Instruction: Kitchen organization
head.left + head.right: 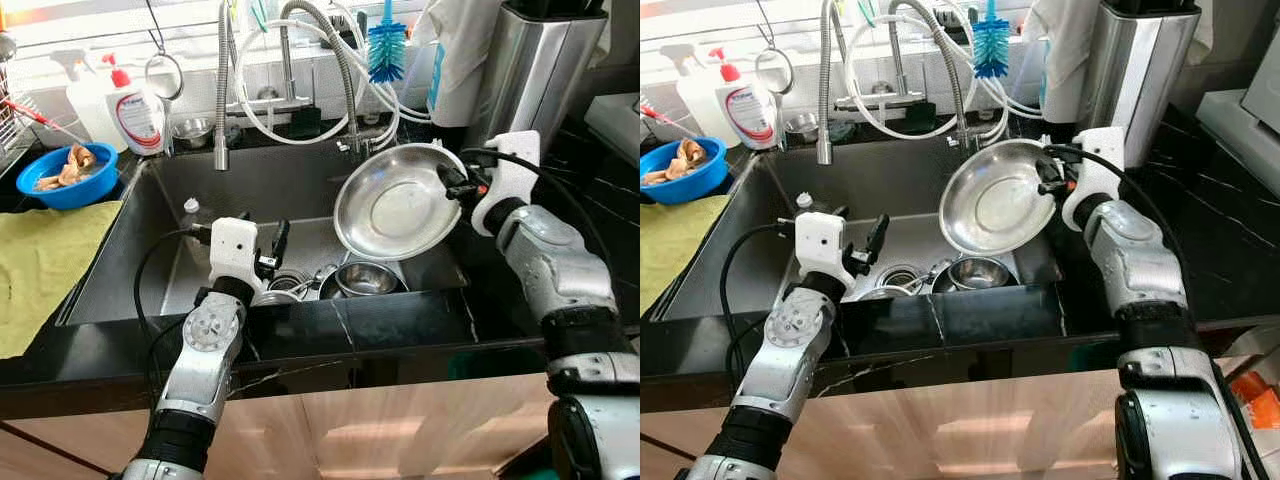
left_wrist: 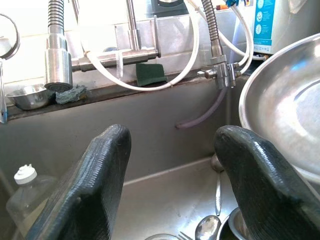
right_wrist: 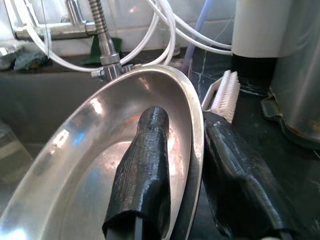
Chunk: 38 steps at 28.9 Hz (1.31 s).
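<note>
Steel plate (image 1: pixel 397 205) held on edge above the sink (image 1: pixel 130 270), pinched at its rim.

The right gripper (image 3: pixel 187 200) grasps the shallow, round, mirror-bright plate, one ribbed black finger inside the dish and one behind the rim, over the right part of the dark basin. The grip is thin and at the edge only; polished steel against rubber could slip or swing, I judge, dropping the plate onto the small bowls (image 1: pixel 365 278) and spoons lying below. The left gripper (image 2: pixel 172 190) hovers low over the near side with fingers spread, holding nothing. A blue bowl (image 1: pixel 66 178) and a yellow cloth (image 1: pixel 45 255) lie on the left counter.
</note>
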### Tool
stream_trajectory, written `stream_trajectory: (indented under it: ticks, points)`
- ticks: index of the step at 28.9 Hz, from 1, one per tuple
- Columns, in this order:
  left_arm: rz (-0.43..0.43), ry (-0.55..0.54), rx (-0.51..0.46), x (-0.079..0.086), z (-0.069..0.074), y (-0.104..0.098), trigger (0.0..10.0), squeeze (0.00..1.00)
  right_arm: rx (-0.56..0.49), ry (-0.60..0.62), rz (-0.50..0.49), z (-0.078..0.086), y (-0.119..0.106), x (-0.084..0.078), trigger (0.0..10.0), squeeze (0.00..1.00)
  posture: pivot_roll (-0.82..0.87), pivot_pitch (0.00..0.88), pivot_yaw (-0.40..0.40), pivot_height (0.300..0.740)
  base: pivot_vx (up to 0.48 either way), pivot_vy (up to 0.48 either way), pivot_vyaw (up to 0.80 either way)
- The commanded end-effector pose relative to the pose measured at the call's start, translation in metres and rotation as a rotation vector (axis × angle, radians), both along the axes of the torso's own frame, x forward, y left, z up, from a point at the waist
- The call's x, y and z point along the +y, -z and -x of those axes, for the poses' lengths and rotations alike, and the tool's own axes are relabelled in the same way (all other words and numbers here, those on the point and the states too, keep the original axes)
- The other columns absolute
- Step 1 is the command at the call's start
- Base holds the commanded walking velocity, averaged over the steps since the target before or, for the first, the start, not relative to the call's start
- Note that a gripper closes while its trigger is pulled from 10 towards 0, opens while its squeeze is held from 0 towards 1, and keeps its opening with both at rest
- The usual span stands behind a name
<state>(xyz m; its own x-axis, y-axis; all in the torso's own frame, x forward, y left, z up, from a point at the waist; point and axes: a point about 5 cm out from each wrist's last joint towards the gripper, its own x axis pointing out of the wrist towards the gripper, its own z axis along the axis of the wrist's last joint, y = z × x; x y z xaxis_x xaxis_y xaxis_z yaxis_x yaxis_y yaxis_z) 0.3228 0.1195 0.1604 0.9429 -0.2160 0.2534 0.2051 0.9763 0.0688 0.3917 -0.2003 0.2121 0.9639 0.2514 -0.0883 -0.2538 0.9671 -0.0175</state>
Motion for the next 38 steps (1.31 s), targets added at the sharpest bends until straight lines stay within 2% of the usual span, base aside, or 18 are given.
stream_trajectory:
  ticks: [1,10,16,17,18,21,22,23,25,28,29,30,32,38]
  points:
    - [0.001,-0.019,0.006,0.005,-0.002,-0.001,10.0,0.00,-0.037,-0.047,0.025,-0.007,-0.007,0.010,10.0,0.00,-0.11,0.000,0.059,0.740,0.000,0.000,0.00]
    - [0.004,-0.025,0.006,0.006,0.000,-0.001,10.0,0.00,-0.009,-0.088,0.112,-0.017,0.001,0.017,10.0,0.00,-0.09,0.000,0.042,0.740,0.000,0.000,0.00]
    - [0.006,-0.034,0.003,0.007,0.002,-0.001,10.0,0.00,0.016,-0.103,0.119,-0.020,0.007,0.027,10.0,0.00,-0.07,0.000,0.031,0.740,0.000,0.000,0.00]
    - [0.006,-0.035,0.003,0.008,0.002,-0.001,10.0,0.00,0.021,-0.103,0.115,-0.020,0.009,0.027,10.0,0.13,-0.07,0.000,0.030,0.740,0.000,0.000,0.00]
    - [0.005,-0.037,0.003,0.008,0.002,-0.001,10.0,0.00,0.027,-0.101,0.113,-0.020,0.011,0.028,10.0,0.54,-0.07,0.000,0.030,0.740,0.000,0.000,0.00]
    - [0.005,-0.040,0.002,0.008,0.002,-0.001,10.0,0.00,0.046,-0.110,0.127,-0.019,0.016,0.029,10.0,0.61,-0.07,0.000,0.027,0.740,0.000,0.000,0.00]
    - [0.005,-0.040,0.002,0.008,0.002,-0.001,10.0,0.00,0.050,-0.113,0.128,-0.019,0.017,0.029,10.0,0.86,-0.07,0.000,0.027,0.740,0.000,0.000,0.00]
    - [0.005,-0.040,0.003,0.008,0.002,-0.001,10.0,0.00,0.053,-0.114,0.132,-0.018,0.018,0.029,10.0,0.91,-0.07,0.000,0.026,0.740,0.000,0.000,0.00]
    - [0.006,-0.039,0.003,0.008,0.003,0.000,10.0,0.00,0.056,-0.114,0.136,-0.018,0.019,0.029,10.0,0.92,-0.07,0.000,0.027,0.740,0.000,0.000,0.00]
    - [0.007,-0.037,0.004,0.007,0.003,0.000,10.0,0.00,0.055,-0.113,0.136,-0.018,0.020,0.029,10.0,0.91,-0.07,0.000,0.027,0.740,0.000,0.000,0.00]
    - [0.007,-0.036,0.004,0.007,0.003,0.000,10.0,0.00,0.054,-0.117,0.136,-0.018,0.021,0.030,10.0,0.73,-0.07,0.000,0.027,0.740,0.000,0.000,0.00]
    - [0.007,-0.036,0.003,0.007,0.003,0.000,10.0,0.00,0.040,-0.121,0.141,-0.018,0.020,0.030,10.0,0.00,-0.07,0.000,0.026,0.740,0.000,0.000,0.00]
    - [0.008,-0.038,0.002,0.007,0.003,0.000,10.0,0.00,0.013,-0.113,0.133,-0.018,0.017,0.029,10.0,0.00,-0.07,0.000,0.026,0.740,0.000,0.000,0.00]
    - [0.009,-0.051,-0.003,0.010,0.002,-0.001,10.0,0.00,-0.229,-0.044,0.046,-0.018,-0.014,0.023,10.0,0.00,-0.07,0.000,0.034,0.740,0.000,0.000,0.00]
